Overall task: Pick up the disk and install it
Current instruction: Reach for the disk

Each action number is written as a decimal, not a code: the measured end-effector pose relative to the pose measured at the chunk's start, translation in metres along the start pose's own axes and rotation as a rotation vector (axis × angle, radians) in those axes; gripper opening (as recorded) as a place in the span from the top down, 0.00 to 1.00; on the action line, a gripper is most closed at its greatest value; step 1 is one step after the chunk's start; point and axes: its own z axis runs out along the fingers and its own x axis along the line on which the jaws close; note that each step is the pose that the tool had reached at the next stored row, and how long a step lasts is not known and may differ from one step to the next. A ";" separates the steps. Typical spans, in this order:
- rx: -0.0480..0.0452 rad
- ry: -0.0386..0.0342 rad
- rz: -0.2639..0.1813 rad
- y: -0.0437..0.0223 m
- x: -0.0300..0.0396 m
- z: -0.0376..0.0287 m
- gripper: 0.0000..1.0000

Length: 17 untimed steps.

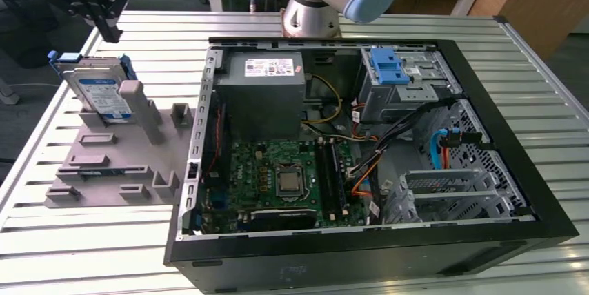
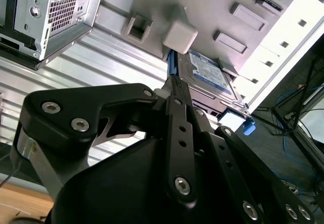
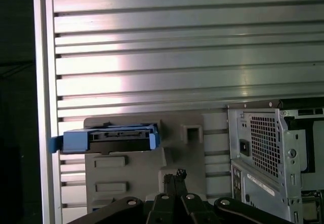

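Observation:
The disk (image 1: 99, 88) stands on edge in a grey holder (image 1: 110, 164) on the slatted table, at the exterior view's left. It is a silver drive with a white-and-blue label in a blue bracket. My gripper (image 1: 107, 31) hangs above and just behind it, apart from it, its fingers shut together with nothing between them. In the second wrist view the fingertips (image 2: 173, 83) point toward the disk (image 2: 210, 74). In the first wrist view the disk's (image 3: 119, 138) blue-framed top edge lies just beyond my gripper (image 3: 174, 175).
An open computer case (image 1: 515, 171) lies on the table to the exterior view's right of the holder. Inside are a grey power-supply box (image 1: 267, 74), a motherboard (image 1: 285, 178), a blue latch (image 1: 388, 67) and a drive cage (image 1: 410, 85). The table edge (image 3: 43, 107) is near the holder.

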 end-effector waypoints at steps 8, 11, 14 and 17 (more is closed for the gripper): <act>0.0006 0.0005 0.000 0.0007 0.0029 0.0016 0.89; 0.0010 0.0033 0.000 0.0010 0.0046 0.0020 0.89; 0.0012 0.0071 0.000 0.0010 0.0079 0.0024 0.89; 0.0014 0.0113 0.000 0.0008 0.0104 0.0029 0.89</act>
